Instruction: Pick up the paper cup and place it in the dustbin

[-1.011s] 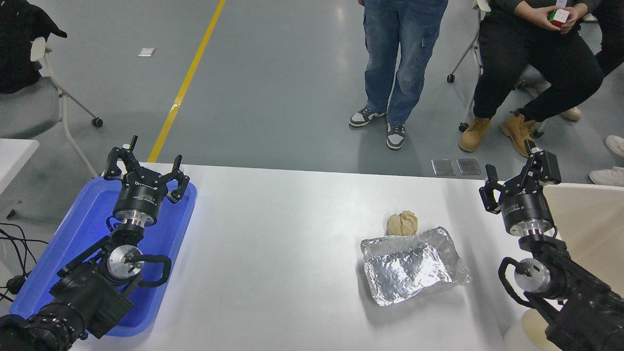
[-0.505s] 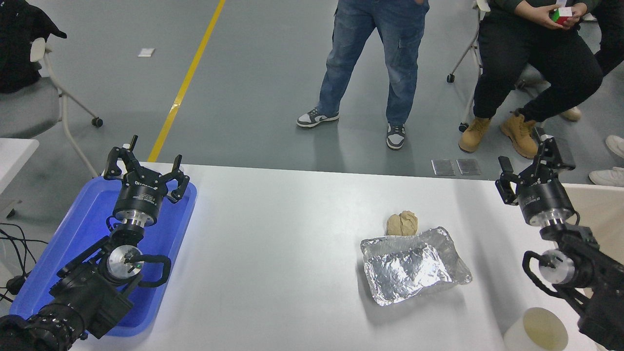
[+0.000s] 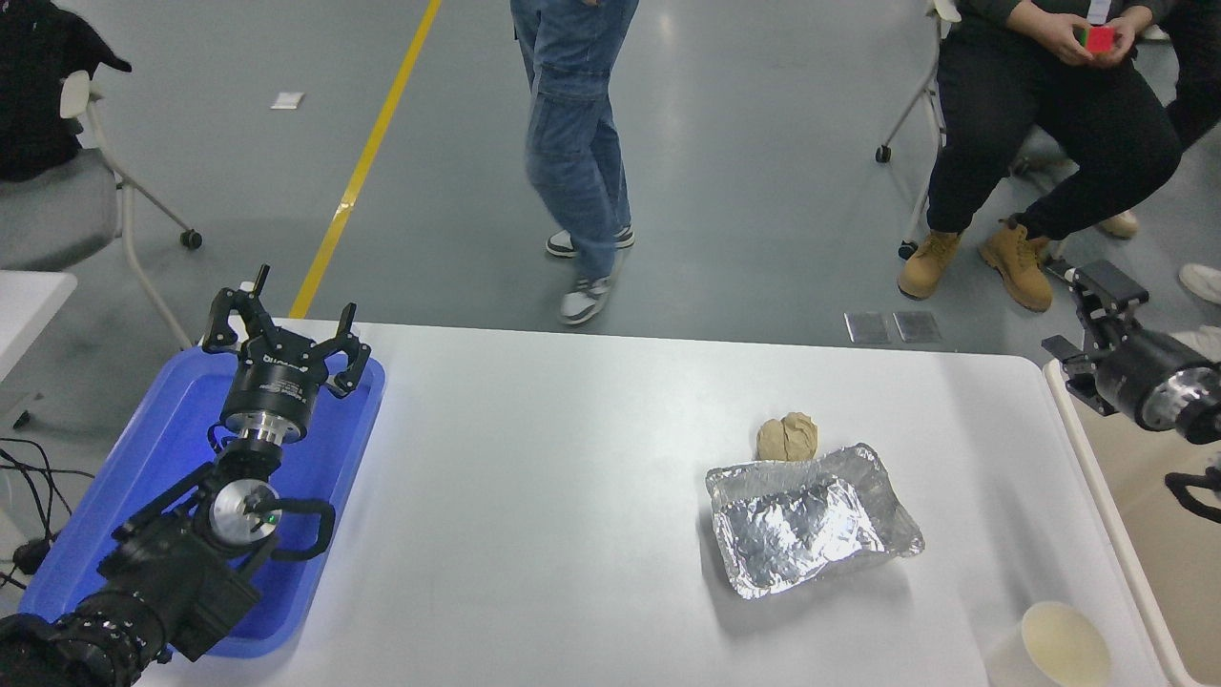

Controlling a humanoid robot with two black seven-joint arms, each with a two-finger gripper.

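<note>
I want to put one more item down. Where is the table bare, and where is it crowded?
Bare: the wide middle between the blue tray and the foil tray. Crowded: foil tray with the paper ball at its far edge; the paper cup fills the near right corner.

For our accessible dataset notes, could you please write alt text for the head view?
A paper cup stands upright at the white table's near right corner, beside the beige dustbin, over which the right end effector hangs. A foil tray and tan paper ball lie mid-table; the left end effector is parked over a blue tray.
</note>
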